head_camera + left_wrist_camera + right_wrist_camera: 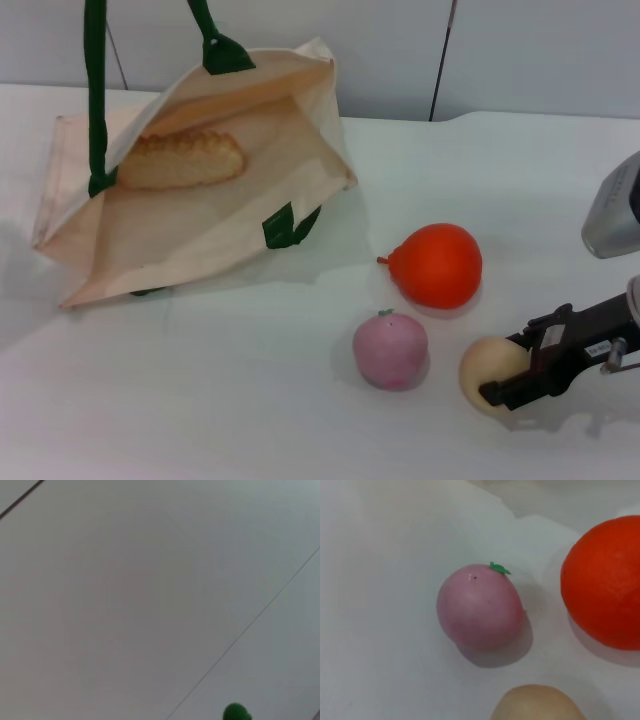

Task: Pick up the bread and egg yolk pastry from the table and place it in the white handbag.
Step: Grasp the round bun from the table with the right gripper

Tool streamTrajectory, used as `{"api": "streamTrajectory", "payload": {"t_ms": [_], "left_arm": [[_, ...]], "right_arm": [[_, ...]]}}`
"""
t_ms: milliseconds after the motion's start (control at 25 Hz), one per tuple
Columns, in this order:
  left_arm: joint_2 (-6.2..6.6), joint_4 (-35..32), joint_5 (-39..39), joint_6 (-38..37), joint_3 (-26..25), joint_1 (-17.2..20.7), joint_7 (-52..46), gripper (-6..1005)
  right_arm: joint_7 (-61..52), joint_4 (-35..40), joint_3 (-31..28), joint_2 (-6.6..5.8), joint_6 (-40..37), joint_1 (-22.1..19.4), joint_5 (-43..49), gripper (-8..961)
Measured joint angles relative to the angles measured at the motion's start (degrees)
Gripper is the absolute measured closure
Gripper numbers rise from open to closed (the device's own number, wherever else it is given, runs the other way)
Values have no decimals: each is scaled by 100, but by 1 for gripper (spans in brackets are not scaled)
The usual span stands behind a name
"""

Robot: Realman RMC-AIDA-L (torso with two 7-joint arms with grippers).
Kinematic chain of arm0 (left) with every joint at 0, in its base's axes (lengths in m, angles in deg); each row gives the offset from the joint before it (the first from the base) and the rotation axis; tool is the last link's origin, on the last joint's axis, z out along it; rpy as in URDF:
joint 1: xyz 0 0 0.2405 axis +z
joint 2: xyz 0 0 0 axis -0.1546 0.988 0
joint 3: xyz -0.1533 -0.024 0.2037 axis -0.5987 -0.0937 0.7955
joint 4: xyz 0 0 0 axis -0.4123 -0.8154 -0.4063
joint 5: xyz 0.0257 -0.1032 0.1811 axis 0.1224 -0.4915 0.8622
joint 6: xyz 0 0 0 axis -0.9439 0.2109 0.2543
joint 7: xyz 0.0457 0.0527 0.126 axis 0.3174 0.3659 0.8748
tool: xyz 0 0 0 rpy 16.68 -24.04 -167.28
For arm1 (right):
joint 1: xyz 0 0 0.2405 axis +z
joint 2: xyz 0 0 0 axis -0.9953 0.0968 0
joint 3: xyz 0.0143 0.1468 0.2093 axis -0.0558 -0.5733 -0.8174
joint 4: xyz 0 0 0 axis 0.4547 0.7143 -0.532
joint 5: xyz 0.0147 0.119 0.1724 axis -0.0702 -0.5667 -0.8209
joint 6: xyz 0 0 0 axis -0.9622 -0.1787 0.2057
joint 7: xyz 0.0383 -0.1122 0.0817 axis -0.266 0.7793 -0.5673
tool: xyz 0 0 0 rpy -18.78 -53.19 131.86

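Note:
The white handbag [190,235] lies on the table at the left, its mouth held open by dark green handles [95,90] that run up out of the picture. The striped bread [180,160] lies inside it. At the lower right, my right gripper [507,368] has its black fingers [503,392] open on both sides of the pale tan egg yolk pastry [483,370], which sits low at the table. That pastry [535,702] also shows in the right wrist view. My left gripper is out of view; its wrist view shows a green tip of the handle [235,712].
A pink round fruit [390,348] with a green stem sits just left of the pastry. An orange pear-shaped fruit [437,264] lies behind them. The white table [250,400] runs back to a grey wall.

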Motion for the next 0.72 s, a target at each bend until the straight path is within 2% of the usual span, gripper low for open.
{"api": "streamTrajectory", "payload": {"t_ms": [80, 320, 520, 720], "left_arm": [[0, 4, 0, -23, 0, 7, 0, 776], [0, 10, 10, -34, 0, 13, 0, 774], [0, 17, 52, -34, 2, 12, 0, 772], [3, 14, 68, -43, 57, 14, -100, 770]], "right_arm": [[0, 28, -1, 2, -42, -7, -5, 65], [24, -22, -11, -10, -129, 30, 11, 243], [81, -32, -10, -15, -186, 41, 24, 313], [204, -6, -42, -18, -259, 45, 4, 344]]}}
